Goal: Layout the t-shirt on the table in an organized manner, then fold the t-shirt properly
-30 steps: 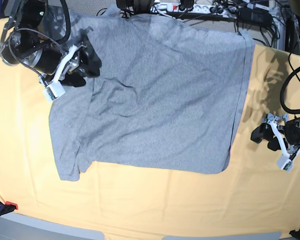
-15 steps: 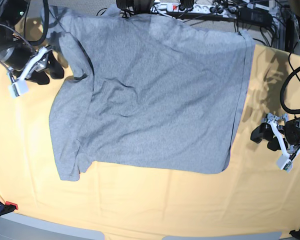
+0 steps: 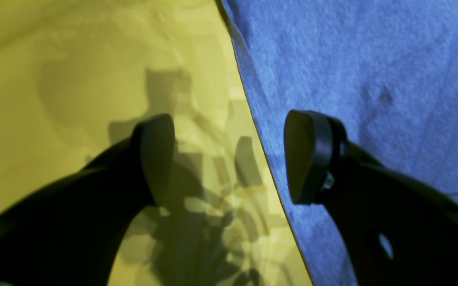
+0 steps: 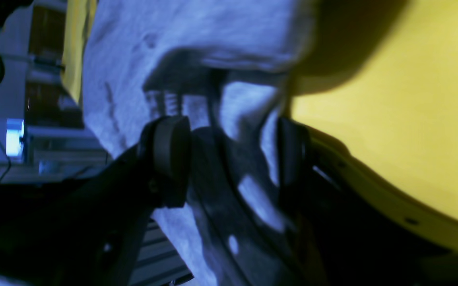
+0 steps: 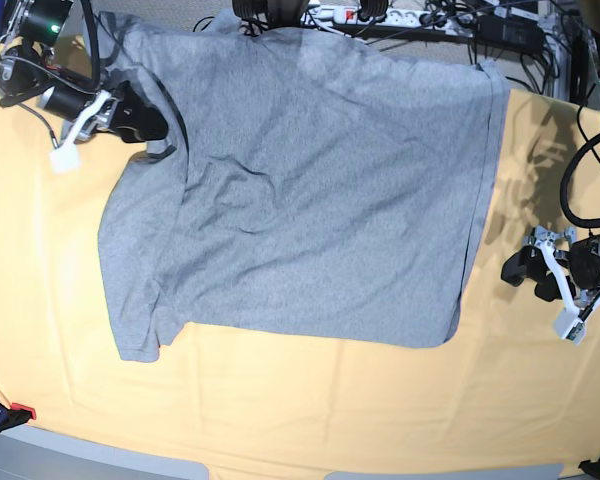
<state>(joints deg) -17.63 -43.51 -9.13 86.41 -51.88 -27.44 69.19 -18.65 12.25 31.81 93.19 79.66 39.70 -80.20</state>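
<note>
The grey t-shirt (image 5: 320,200) lies spread with its plain side up on the yellow-orange table (image 5: 280,400), collar end to the left and hem to the right. My right gripper (image 5: 148,125) is at the far left sleeve. Its jaws stand apart in the right wrist view (image 4: 231,159), with sleeve fabric (image 4: 197,43) showing between and beyond them. My left gripper (image 5: 528,275) hovers high beside the hem at the right and is open. In the left wrist view (image 3: 229,159) the shirt's edge (image 3: 253,119) runs between the fingers, and nothing is gripped.
A power strip and tangled cables (image 5: 380,15) run along the table's far edge. A red clamp (image 5: 20,410) sits at the front left corner. Bare cloth stretches in front of the shirt, down to the front edge (image 5: 280,462).
The right gripper left the sleeve area, swung up and left off the shirt, then came back right to the far sleeve. That sleeve now lies spread further out. The left arm has not moved.
</note>
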